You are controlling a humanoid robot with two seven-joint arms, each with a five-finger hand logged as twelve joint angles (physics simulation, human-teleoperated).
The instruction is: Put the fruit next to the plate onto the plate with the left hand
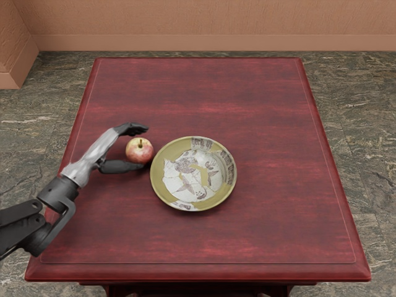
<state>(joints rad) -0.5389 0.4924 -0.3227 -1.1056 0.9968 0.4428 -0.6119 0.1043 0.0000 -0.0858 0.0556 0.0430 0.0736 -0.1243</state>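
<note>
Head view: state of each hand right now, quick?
Left hand: open, fingers and thumb spread either side of the round red-yellow apple, not closed on it.
Right hand: not in view.

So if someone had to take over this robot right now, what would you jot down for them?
Left hand: open, fingers spread either side of the apple, no firm grip visible.
Right hand: out of view.
Apple: on the table, stem up, close beside the left rim of the plate. The plate holds nothing.
Done: the hand is at the fruit.
Left: close on the apple, lift it, set it on the plate.
</note>
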